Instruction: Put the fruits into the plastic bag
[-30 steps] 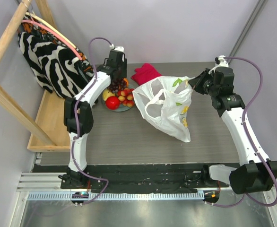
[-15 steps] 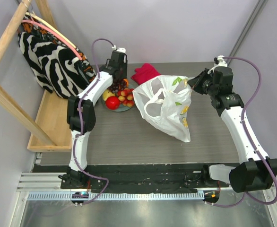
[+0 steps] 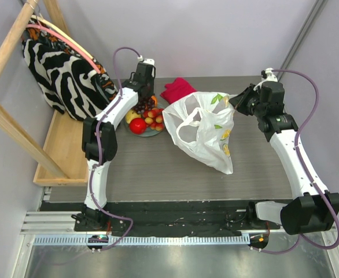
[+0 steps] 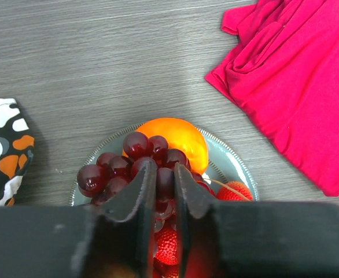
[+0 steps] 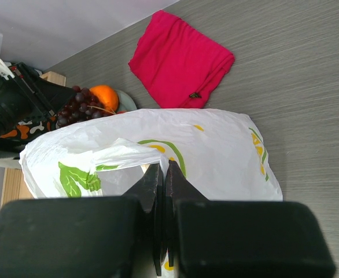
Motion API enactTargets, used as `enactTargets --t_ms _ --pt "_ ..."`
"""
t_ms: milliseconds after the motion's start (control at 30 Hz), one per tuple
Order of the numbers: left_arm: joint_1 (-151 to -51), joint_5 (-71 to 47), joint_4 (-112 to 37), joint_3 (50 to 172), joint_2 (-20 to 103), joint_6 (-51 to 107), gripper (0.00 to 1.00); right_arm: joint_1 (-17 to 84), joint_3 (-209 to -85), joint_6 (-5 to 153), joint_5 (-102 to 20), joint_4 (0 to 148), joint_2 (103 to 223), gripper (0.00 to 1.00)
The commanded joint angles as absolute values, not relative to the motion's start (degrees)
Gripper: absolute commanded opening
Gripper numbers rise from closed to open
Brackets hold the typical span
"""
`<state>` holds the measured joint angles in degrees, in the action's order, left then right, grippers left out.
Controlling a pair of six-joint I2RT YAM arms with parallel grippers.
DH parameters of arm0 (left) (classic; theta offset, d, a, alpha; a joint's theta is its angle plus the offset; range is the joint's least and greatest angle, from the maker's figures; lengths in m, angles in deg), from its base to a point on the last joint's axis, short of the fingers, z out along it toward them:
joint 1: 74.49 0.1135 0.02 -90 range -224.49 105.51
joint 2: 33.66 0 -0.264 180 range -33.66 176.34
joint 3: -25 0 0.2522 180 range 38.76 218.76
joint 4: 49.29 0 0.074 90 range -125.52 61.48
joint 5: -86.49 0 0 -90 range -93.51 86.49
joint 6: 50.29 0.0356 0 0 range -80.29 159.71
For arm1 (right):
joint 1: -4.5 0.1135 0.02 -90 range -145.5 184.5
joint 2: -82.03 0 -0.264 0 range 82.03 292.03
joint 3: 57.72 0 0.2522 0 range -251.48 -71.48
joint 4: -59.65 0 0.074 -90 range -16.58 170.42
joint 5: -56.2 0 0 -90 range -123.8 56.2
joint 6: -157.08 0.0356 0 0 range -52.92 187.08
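The fruits sit on a grey-green plate (image 3: 152, 132): a dark purple grape bunch (image 4: 114, 168), an orange (image 4: 178, 139), a red apple (image 3: 137, 125), a yellow fruit (image 3: 131, 115) and small red-yellow fruits (image 3: 155, 119). My left gripper (image 4: 165, 176) is shut on the grape bunch, over the plate. The white plastic bag (image 3: 207, 136) with lemon print lies on the table centre-right, its mouth facing the plate. My right gripper (image 5: 163, 174) is shut on the bag's handle (image 5: 129, 153) and holds it up.
A crimson cloth (image 3: 179, 89) lies behind the bag. Zebra-striped clothing hangs from a wooden rack (image 3: 7, 46) at the left, over a wooden tray (image 3: 62, 150).
My left wrist has shifted slightly over the plate of fruits. The right arm still holds the bag handle up in the same place.
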<state>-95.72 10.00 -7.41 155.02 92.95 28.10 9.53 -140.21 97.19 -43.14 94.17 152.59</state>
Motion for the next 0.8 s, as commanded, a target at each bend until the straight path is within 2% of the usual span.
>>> enactTargets --t_ms 0,33,133,767 --pt "-95.41 10.72 -7.66 157.41 92.38 28.38 0.11 9.59 -140.82 97.05 -43.38 91.52 152.25 0.01" --pt "-95.41 10.72 -7.84 157.41 92.21 28.29 0.06 9.59 -140.74 97.05 -43.29 91.43 152.17 0.01" --pt "-95.5 10.2 -8.19 157.41 91.06 28.72 0.0 9.51 -140.65 96.96 -43.12 91.26 151.99 0.01" --pt "-98.22 12.48 -16.98 150.11 77.88 33.82 0.0 9.59 -139.77 95.82 -43.56 89.59 150.85 0.01"
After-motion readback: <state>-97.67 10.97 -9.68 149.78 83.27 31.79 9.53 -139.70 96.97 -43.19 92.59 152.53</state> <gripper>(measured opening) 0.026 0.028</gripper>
